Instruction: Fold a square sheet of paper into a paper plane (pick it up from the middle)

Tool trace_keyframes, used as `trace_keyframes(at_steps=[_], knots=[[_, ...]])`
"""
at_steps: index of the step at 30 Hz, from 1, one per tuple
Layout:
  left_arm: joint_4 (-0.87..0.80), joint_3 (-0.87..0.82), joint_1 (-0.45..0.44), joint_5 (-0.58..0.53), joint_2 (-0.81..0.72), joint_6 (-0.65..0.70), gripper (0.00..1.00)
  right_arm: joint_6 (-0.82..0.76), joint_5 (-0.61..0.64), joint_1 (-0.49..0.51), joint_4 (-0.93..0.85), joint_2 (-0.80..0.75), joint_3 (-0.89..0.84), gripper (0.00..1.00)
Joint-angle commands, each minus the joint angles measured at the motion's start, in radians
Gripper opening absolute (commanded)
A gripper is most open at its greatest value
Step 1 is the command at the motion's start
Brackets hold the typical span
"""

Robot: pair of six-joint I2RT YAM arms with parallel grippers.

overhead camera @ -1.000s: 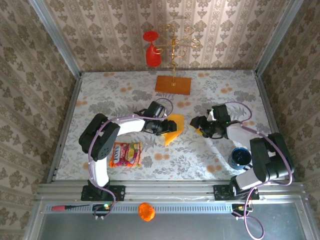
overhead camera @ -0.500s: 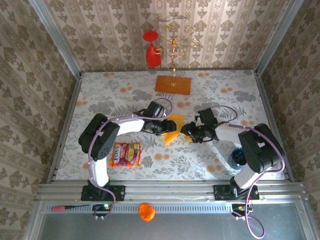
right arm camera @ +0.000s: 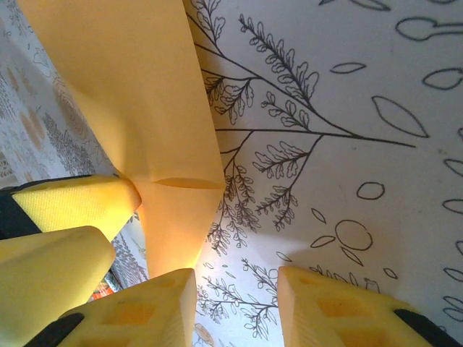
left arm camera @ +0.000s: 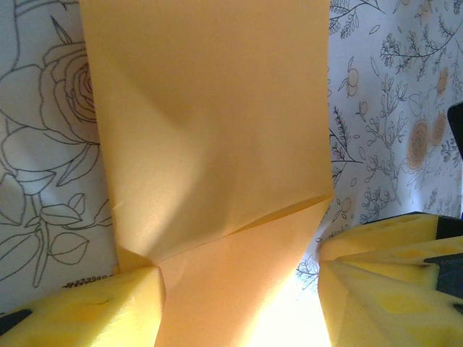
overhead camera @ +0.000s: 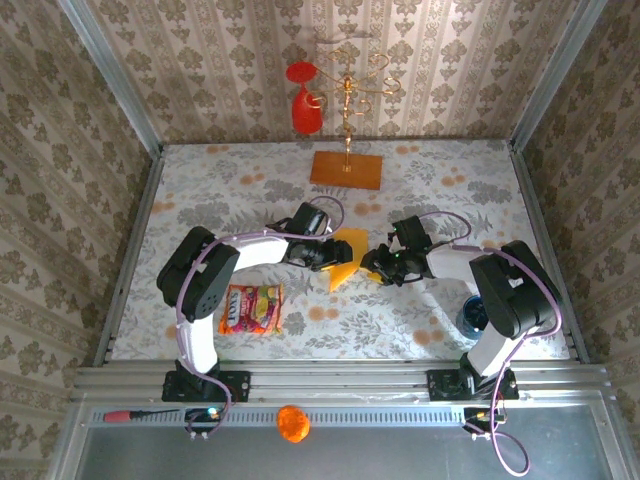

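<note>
The yellow-orange sheet of paper (overhead camera: 347, 256) is partly folded, with creases and a point toward the front, and it stands up off the flowered table (overhead camera: 420, 190). My left gripper (overhead camera: 329, 256) is at its left side. In the left wrist view the paper (left arm camera: 210, 130) runs between the foam fingers (left arm camera: 79, 311); the left pad touches it, while tablecloth shows between it and the right pad, so the left gripper (left arm camera: 239, 307) is open. My right gripper (overhead camera: 373, 266) sits just right of the paper, open (right arm camera: 237, 311) over bare cloth. The paper (right arm camera: 137, 94) reaches down to its left finger (right arm camera: 130, 311).
A brownish-orange board (overhead camera: 346, 169) with a gold stand and a hanging red glass (overhead camera: 303, 100) is at the back. A snack packet (overhead camera: 251, 308) lies front left and a blue cup (overhead camera: 480, 315) front right. An orange ball (overhead camera: 292, 423) rests on the front rail.
My right gripper has moved left across the table up to the paper's right edge, and its jaws have narrowed. The left gripper and the paper have stayed put.
</note>
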Motion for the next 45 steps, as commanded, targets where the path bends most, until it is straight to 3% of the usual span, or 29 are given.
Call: trace_keyframes(at_steps=[1,17,45], knots=[[-0.058,-0.037,0.010,-0.032,0.031,-0.001,0.60,0.017,0.023,0.007,0.012,0.020,0.026,0.35],[-0.058,-0.039,0.011,-0.030,0.032,-0.008,0.60,0.023,-0.010,0.010,0.100,0.065,0.046,0.25],[-0.058,-0.042,0.011,-0.033,0.023,-0.008,0.59,0.125,0.040,0.002,0.200,0.088,0.014,0.19]])
